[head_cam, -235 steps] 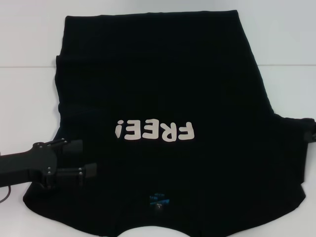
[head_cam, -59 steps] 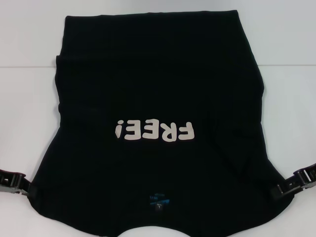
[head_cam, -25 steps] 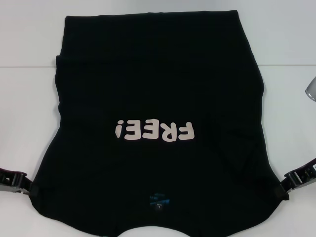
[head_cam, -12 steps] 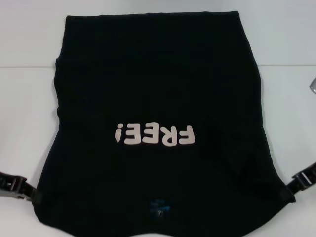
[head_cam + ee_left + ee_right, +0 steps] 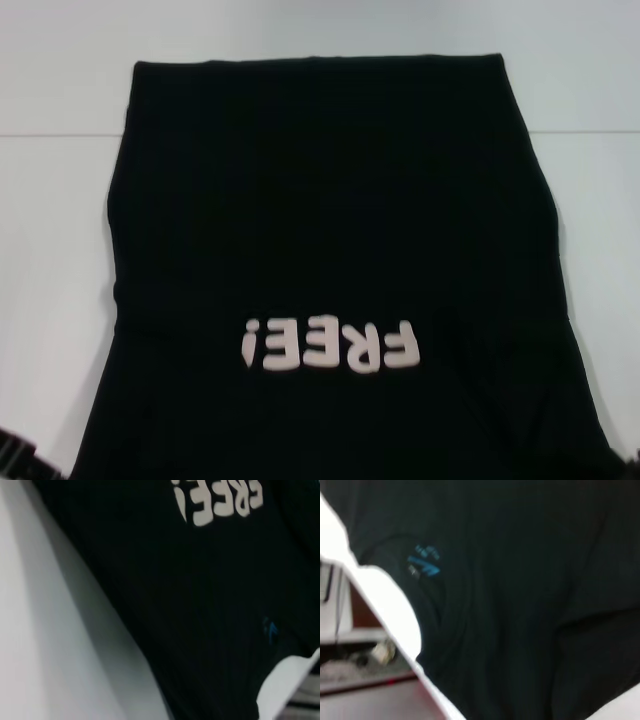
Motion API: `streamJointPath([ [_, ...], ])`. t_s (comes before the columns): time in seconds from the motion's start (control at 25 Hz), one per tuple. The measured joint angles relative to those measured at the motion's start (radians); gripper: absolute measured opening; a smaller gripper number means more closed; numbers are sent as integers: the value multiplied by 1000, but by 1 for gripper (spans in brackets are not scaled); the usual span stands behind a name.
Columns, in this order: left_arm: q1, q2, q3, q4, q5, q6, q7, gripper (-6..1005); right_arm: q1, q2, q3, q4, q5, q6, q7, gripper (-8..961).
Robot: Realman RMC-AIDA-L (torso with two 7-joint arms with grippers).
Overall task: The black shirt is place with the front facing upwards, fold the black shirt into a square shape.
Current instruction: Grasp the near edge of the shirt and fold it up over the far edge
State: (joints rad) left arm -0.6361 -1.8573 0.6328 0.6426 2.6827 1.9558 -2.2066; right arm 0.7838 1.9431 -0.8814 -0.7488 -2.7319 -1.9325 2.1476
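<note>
The black shirt (image 5: 330, 240) is spread front-up on the white bench (image 5: 50, 250), taking up most of the middle, with the cream "FREE!" lettering (image 5: 330, 345) reading upside down from the robot's side. Its near end with the collar runs off the lower edge of the head view. Both wrist views show the small blue neck label (image 5: 423, 562) next to the curved neckline.

The left claw (image 5: 18, 458) is only a dark sliver at the near left corner of the shirt, but it's clenched. The right claw is clenched too.
</note>
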Motion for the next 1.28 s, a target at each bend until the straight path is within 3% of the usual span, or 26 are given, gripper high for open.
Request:
streamJointPath([
  [0.2,-3,-1,33,-33,42,71,48,19,-6,34,-38,10,-37,-42,-53,52],
  [0.32,-5,-4,53,-38,52,74,59,19,-9,42,-45,22,-38,-36,-60,52],
  [0.48,-11,-3,7,-37,38,71,73,19,-9,44,9,26,-28,-14,-61,52],
  [0.6,-22,7,-103,-35,5,60,85,19,-9,32,127,21,-7,10,-58,52],
  [0.8,-36,25,-307,-34,-52,-34,47,20,-13,-26,371,44,38,94,-9,53],
  [0.96,-37,28,-451,-46,-137,-162,-3,20,-36,-56,508,70,152,162,34,53],
  [1.16,-22,13,-504,-110,-267,-330,-20,20,-84,-47,554,107,356,300,57,53],
  [1.28,-13,-12,-506,-128,-333,-426,-4,20,-112,-28,555,131,456,404,42,53],
])
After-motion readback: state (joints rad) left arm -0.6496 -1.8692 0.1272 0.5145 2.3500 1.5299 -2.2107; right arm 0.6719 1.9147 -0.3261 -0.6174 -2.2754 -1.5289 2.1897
